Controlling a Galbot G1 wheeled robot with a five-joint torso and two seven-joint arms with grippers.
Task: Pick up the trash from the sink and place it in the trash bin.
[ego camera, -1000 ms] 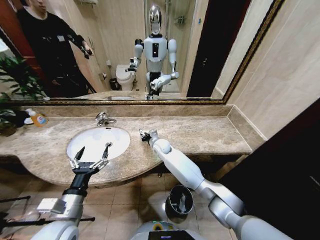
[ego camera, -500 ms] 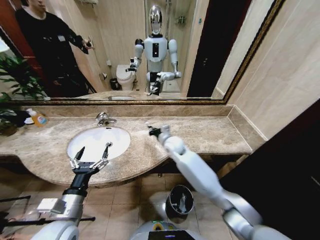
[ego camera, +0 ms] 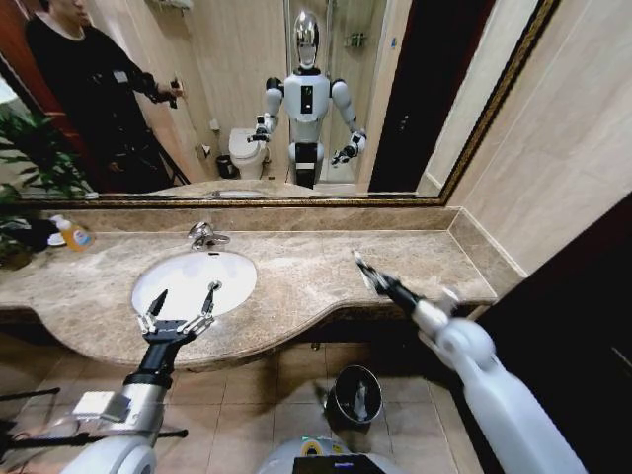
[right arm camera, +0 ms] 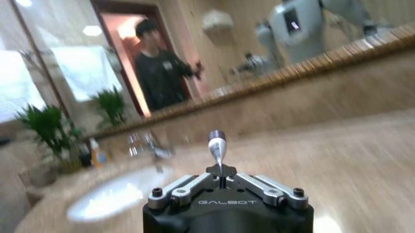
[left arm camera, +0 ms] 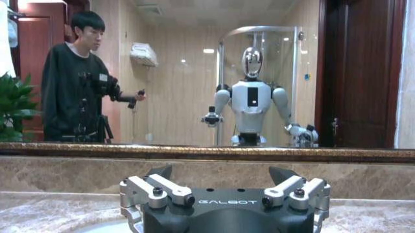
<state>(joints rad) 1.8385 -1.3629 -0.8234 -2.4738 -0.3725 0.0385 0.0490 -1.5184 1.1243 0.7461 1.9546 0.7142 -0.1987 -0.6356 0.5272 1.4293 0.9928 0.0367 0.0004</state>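
Far left of counter [ego camera: 395,259]: orange-and-white bottle [ego camera: 73,234] by the mirror edge, w/ green plant [ego camera: 35,163] behind it. Next, sink [ego camera: 188,279], white oval basin, chrome faucet [ego camera: 206,235] at its back rim. Left gripper [ego camera: 184,301] hovers over the basin's near edge, fingers spread wide, nothing between them; left wrist view shows same gripper [left arm camera: 222,180] w/ both tips apart, facing the mirror. No loose litter can be made out in the basin from head view, though the part under the gripper is hidden. Centre floor: trash bin [ego camera: 355,397], dark w/ shiny rim, below the counter's front edge; something pale inside, prob. a piece of trash [ego camera: 360,400]. Right gripper [ego camera: 362,269] is over the counter's right part, well apart from sink, above and right of bin. In right wrist view its fingers are pressed together on a small slim tube [right arm camera: 216,146], dark cap up, sticking upright from the tips.
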